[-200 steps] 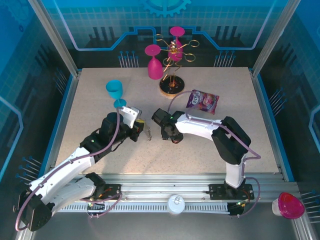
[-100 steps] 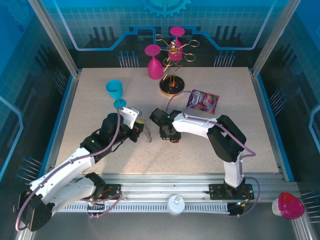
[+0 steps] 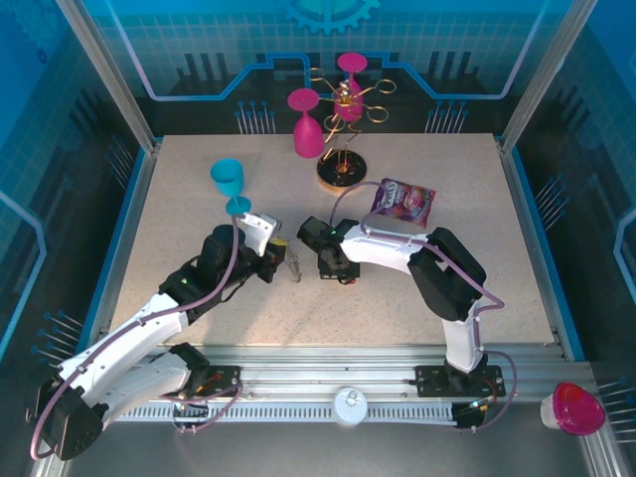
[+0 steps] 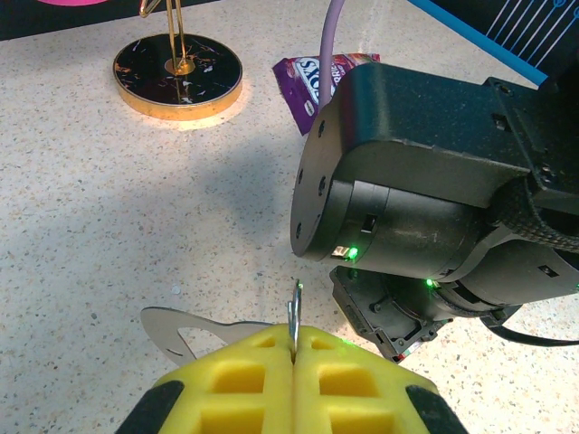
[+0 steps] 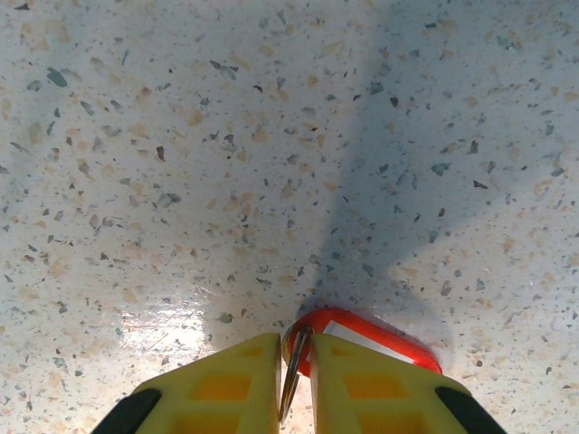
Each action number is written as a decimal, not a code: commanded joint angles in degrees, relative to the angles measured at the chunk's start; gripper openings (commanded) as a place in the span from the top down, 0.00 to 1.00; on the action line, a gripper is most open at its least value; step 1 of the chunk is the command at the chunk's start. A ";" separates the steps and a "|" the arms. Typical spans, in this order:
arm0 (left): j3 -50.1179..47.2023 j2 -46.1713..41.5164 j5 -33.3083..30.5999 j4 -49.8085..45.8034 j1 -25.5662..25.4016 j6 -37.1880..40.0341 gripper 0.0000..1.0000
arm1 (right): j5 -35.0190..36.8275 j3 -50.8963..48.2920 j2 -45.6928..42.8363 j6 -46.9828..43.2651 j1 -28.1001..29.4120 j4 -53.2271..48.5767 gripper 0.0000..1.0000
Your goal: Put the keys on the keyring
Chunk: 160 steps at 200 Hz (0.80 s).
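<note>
yellow fingers (image 4: 244, 371) of the left gripper (image 4: 294, 348) are clenched pad to pad. they pinch a thin silver ring of the keyring (image 4: 295, 315), which stands on edge in the seam between them. a flat silver piece (image 4: 181, 330) sticks out just left of those fingertips, over the table (image 4: 109, 226). straight ahead and very near, the black wrist housing of the right arm (image 4: 425, 154) fills the space from the middle to the right edge, leaving little room that way. ahead and to the left the speckled surface is bare as far as the round black-and-gold rack base (image 4: 177, 77). the purple snack packet (image 4: 303, 77) lies beyond the housing's upper left corner.

fingers (image 5: 226, 384) of the right gripper (image 5: 294, 357) point down at the table and are closing around the silver ring of the keys. that ring sits in the slim gap between the pads, not yet gripped. the red tag lies flat just past the right fingertip, partly under it. beyond and to both sides of these fingers the tabletop is open, crossed by a broad shadow.

seen from above, the two grippers face each other near the table's middle, well apart from its edges.
</note>
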 commanded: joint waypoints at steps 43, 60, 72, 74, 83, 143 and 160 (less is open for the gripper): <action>-0.47 -0.94 0.27 1.51 0.35 1.56 1.00 | 1.87 1.65 -0.66 -0.22 0.52 -2.12 0.91; -0.47 -0.94 0.28 1.51 0.29 1.58 1.00 | 2.38 1.63 -1.96 -1.05 0.78 -2.40 0.94; -0.47 -0.82 0.39 1.46 0.34 1.69 1.00 | 2.96 1.45 -3.38 -1.89 1.05 -2.50 0.96; -0.49 -0.85 0.43 1.44 0.32 1.74 1.00 | 3.05 1.36 -3.72 -2.14 1.13 -2.49 0.96; -0.49 -0.80 0.48 1.48 0.28 2.07 1.00 | 3.63 0.95 -5.28 -3.02 1.48 -2.35 0.98; 0.91 -0.49 4.16 2.36 0.26 7.00 1.00 | -1.17 -15.19 -27.32 -26.88 1.42 11.27 1.00; 2.00 0.48 6.89 3.32 0.11 9.12 1.00 | -6.27 -20.77 -35.78 -34.64 -0.09 17.24 1.00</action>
